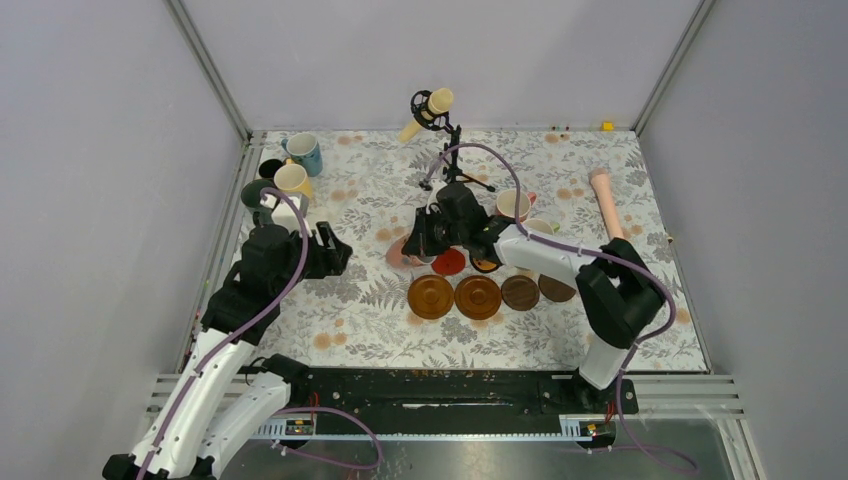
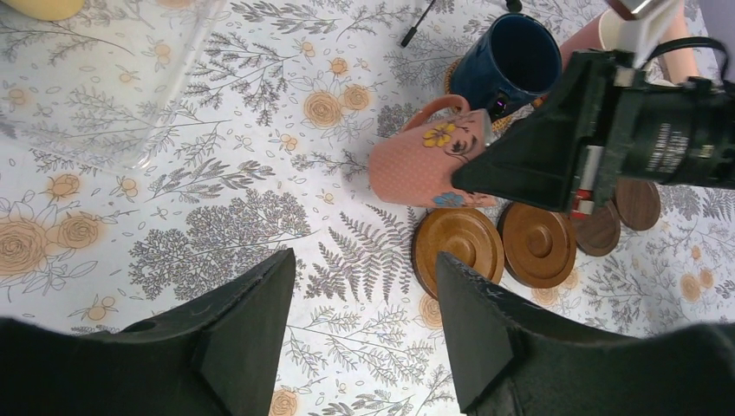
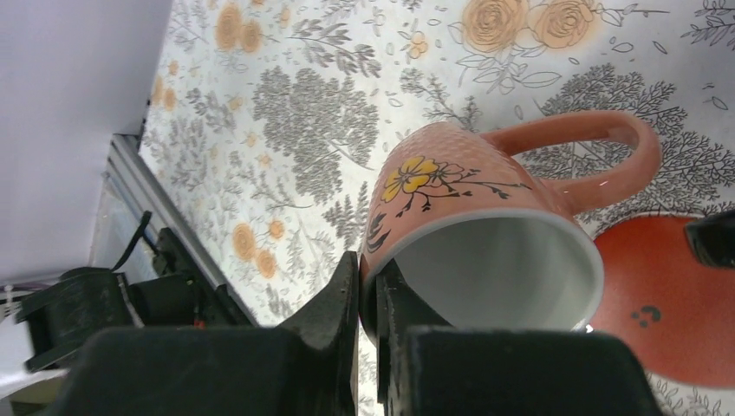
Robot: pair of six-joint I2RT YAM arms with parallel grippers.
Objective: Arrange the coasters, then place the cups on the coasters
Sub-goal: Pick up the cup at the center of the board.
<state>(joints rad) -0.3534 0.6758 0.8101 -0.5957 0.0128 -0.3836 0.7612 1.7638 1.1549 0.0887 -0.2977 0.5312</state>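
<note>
Pink cup (image 3: 433,191), rim tight in right pincer (image 3: 368,279), forearm (image 1: 545,255) low and leftward

Left arm (image 1: 215,370) & right arm (image 1: 545,255) alike: white links, black joints, black wrists. Purple cable (image 1: 475,146) loops along each. Left gripper (image 2: 364,264): matt black wedge fingers (image 2: 251,338), scuffed edges. Right gripper (image 3: 368,273): black too, small white lettering on casing.

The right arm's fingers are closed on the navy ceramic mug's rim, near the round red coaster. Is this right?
No. The right arm's fingers are closed on the rim of the pink, yellow-flowered ceramic mug, near the round red coaster; the right wrist view shows it.
</note>
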